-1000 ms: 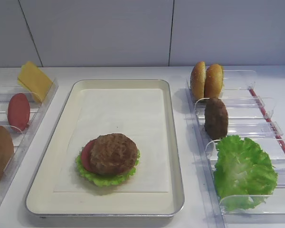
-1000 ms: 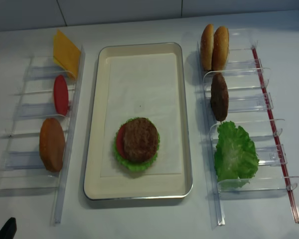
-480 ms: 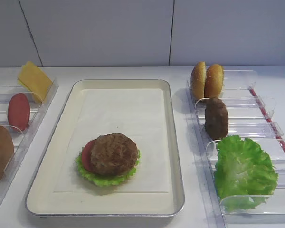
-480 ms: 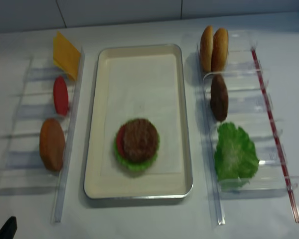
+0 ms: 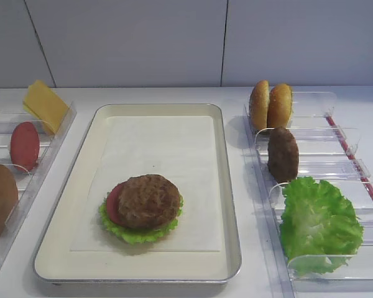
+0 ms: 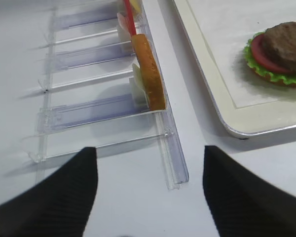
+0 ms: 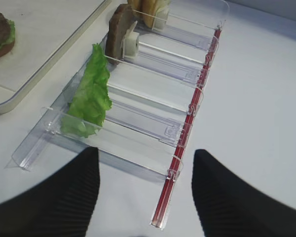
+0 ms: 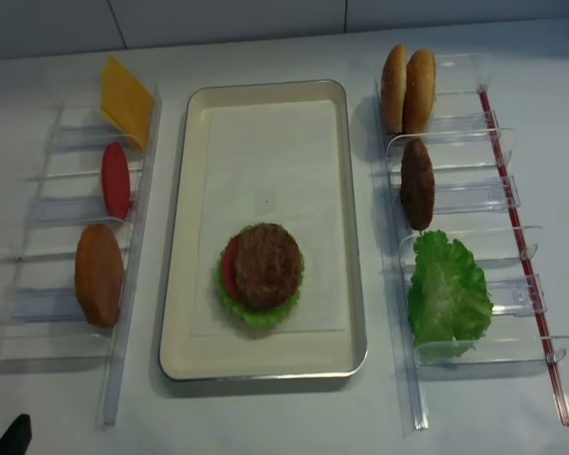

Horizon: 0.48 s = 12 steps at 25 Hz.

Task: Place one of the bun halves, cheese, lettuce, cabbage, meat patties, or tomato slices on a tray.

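Both of your tools were parked well above the surface, nothing in either. The right tool (image 7: 144, 192) had its fingers spread well apart — wide gap, bare surface showing between them — and it sat just short of the near end of the right clear bins (image 7: 187, 106), touching nothing. The left tool (image 6: 149, 192) looked the same: fingers apart, empty, hovering near the end of the left clear bins (image 6: 79, 111).

Out from there, the right rack had the lettuce (image 7: 91, 96) leaf closest to you, then one of the meat patties (image 8: 417, 183) on edge, then a pair of bun halves (image 8: 408, 89) at the far end. The left rack had another bun half (image 8: 99, 274), a tomato slice (image 8: 115, 179) and the cheese (image 8: 125, 100).

The tray (image 8: 183, 227) sat in the middle with a stack already on it: lettuce, tomato, patty (image 8: 265, 264) on top.

My guess is you were between picks. If cheese or a bun was next, I'd come straight down on the standing edge, pinch near the middle, lift clear of the divider — then center it over the patty before letting go.
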{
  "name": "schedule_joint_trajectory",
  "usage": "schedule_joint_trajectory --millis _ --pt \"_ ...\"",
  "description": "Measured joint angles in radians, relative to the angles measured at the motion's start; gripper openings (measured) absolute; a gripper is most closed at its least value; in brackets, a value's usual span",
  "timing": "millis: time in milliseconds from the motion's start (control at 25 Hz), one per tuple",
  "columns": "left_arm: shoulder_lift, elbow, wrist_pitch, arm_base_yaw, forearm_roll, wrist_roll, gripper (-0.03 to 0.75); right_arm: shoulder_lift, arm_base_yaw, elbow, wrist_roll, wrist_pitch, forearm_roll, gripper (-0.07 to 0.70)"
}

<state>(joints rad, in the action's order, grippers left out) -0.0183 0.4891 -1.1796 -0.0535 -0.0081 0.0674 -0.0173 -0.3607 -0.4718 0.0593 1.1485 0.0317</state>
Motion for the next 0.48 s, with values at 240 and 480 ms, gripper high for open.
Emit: schedule_joint_trajectory --millis 240,480 --pt "0.0 0.0 0.0 0.0 0.0 0.0 0.464 0.0 0.01 0.0 0.002 0.0 0.0 0.454" --pt "0.0 0.0 0.0 0.0 0.0 0.0 0.464 0.0 0.145 0.0 0.002 0.0 0.0 0.454"
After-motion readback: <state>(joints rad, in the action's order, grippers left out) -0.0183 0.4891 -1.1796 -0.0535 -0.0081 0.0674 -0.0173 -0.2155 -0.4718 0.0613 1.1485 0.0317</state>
